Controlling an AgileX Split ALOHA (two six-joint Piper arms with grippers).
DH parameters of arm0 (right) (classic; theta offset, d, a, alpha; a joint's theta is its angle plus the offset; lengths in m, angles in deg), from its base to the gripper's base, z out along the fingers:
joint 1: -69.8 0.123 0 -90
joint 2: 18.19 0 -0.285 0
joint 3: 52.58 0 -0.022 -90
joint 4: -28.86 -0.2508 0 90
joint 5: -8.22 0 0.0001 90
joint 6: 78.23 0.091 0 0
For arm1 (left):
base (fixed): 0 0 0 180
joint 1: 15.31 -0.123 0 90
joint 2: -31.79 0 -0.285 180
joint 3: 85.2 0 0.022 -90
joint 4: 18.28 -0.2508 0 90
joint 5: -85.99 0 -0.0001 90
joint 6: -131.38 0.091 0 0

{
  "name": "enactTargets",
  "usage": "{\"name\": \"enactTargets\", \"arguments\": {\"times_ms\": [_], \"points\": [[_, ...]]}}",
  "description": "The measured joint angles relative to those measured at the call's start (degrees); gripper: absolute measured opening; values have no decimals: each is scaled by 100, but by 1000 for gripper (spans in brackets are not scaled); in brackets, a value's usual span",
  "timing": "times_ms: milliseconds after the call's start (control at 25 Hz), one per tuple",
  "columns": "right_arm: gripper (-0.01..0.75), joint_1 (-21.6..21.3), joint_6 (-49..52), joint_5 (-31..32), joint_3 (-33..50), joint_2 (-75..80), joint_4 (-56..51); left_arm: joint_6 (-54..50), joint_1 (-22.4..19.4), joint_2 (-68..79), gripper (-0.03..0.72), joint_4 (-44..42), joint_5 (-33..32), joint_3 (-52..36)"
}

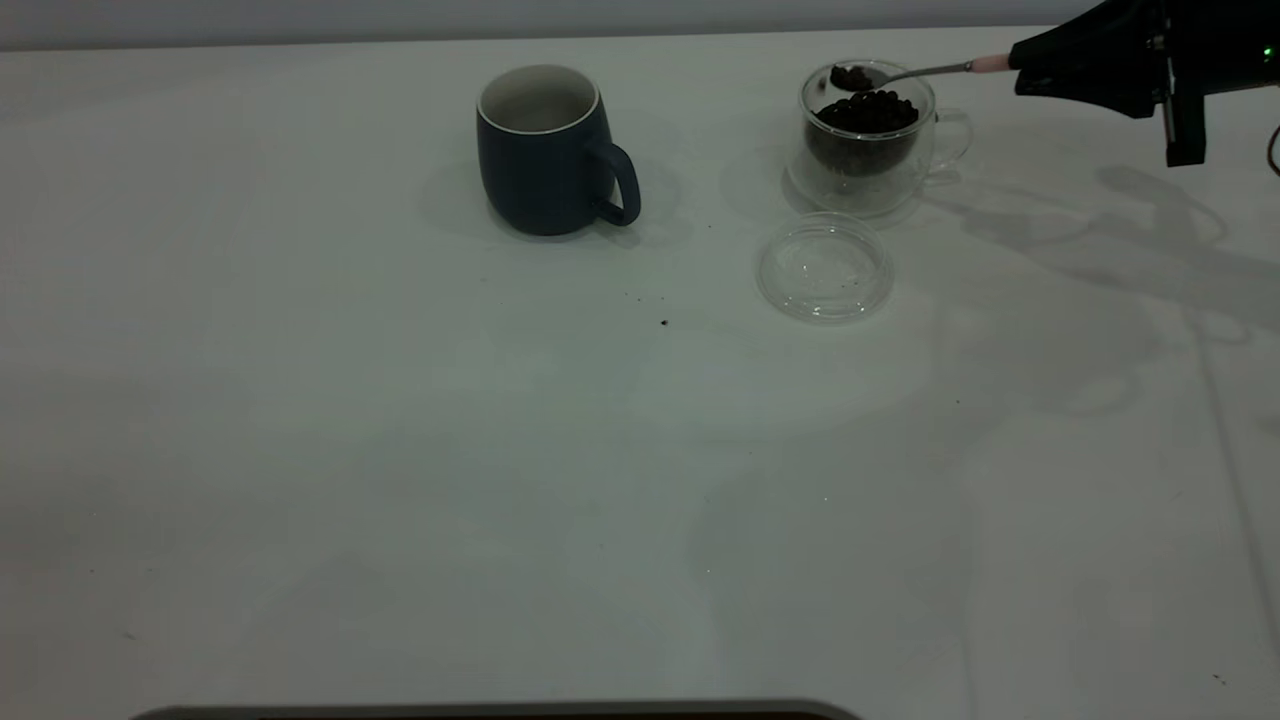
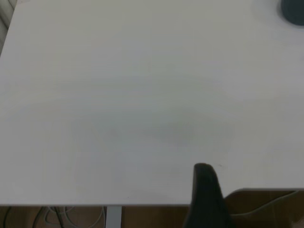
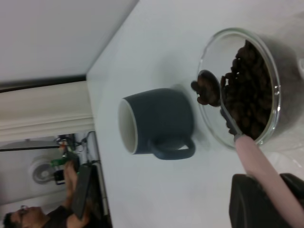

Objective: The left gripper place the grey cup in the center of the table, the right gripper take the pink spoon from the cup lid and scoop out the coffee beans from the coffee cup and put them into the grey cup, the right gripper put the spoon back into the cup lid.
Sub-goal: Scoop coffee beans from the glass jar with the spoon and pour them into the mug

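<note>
My left hand [image 2: 205, 190] shows only in its own wrist view, as one black finger above the near edge of the plain white matte table [image 1: 400, 450], and it is wide open.

Left of the other things, at the far middle of the table, stands the rounded dark blue-grey ceramic mug [image 1: 548, 150], upright, with a white inside, a pale rim and a loop handle turned to the right. My right wrist view shows its smooth glazed wall and handle [image 3: 156, 126] close up; the left wrist view catches only a dark edge of it [image 2: 292, 12].

Well apart to its right stands the clear double-walled glass cup [image 1: 870, 140], its glass handle pointing right, holding a heap of small dark brown roasted coffee beans [image 1: 868, 112]. Just in front of it lies the flat round transparent glass lid [image 1: 825, 267] with a raised rim, seen only from outside.

Over the glass cup's far-left rim hangs the small spoon with a shiny metal bowl and slim pale pink handle [image 1: 905, 72], a few beans in its bowl. My right hand [image 1: 1035, 65], black and angular, is closed on the end of the pink handle at the far right; the wrist view shows the handle [image 3: 263, 175] running between its fingers.
</note>
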Motion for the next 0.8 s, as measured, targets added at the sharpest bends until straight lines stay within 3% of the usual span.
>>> {"name": "enactTargets", "arguments": {"times_ms": [520, 800], "points": [[105, -55, 7, 467, 0, 0, -139, 0, 0, 0, 567, 0, 0, 0], [105, 477, -13, 467, 0, 0, -564, 0, 0, 0, 567, 0, 0, 0]]}}
